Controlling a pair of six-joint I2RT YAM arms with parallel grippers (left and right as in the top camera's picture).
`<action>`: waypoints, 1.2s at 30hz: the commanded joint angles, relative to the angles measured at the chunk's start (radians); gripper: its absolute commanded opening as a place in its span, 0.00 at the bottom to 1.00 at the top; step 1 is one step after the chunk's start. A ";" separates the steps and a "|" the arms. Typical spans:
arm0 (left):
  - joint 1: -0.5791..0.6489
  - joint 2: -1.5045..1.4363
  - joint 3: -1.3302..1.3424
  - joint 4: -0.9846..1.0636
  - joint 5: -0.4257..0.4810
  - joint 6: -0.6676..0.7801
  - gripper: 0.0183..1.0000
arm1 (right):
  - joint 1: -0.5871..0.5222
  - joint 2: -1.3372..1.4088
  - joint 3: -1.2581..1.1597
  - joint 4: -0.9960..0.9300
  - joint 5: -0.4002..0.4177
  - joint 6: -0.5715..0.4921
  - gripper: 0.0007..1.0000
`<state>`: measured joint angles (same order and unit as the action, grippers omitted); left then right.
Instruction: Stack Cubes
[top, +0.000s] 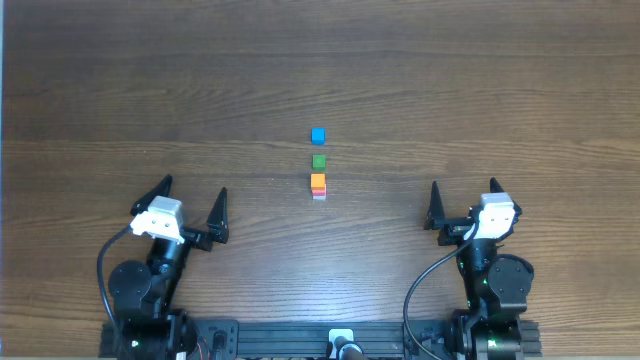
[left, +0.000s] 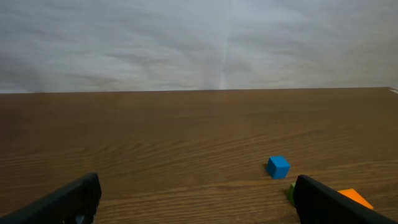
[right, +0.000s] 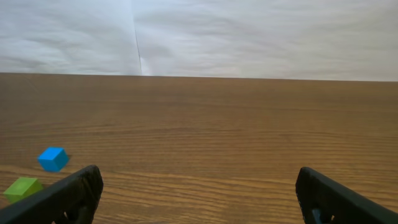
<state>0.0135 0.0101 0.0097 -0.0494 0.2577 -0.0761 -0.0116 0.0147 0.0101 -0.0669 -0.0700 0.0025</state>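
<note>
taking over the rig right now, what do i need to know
Left gripper: open, empty, near its base.
Right gripper: the same.
Cubes line up between the arms: blue cube farthest, green cube next, orange cube nearest, seemingly on top of a reddish cube.
Done: at most that one stack.
Left: green and blue lie single, not yet stacked.

Both splayed wide: left end effector, right end effector.

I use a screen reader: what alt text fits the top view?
In a line on a wooden table lie a blue cube, green cube and orange cube. The left claw and right claw are open, either side.
</note>
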 joint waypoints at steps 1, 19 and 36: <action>0.003 -0.005 -0.004 -0.005 -0.008 -0.014 1.00 | 0.004 -0.009 -0.005 -0.003 -0.008 0.000 0.99; 0.003 -0.005 -0.004 -0.005 -0.008 -0.014 1.00 | 0.004 -0.009 -0.005 0.164 -0.140 0.001 0.99; 0.003 -0.005 -0.004 -0.005 -0.008 -0.014 1.00 | 0.010 0.208 0.505 -0.094 -0.312 0.082 0.99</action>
<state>0.0139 0.0101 0.0097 -0.0498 0.2569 -0.0765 -0.0101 0.1318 0.3565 -0.1085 -0.3515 0.1322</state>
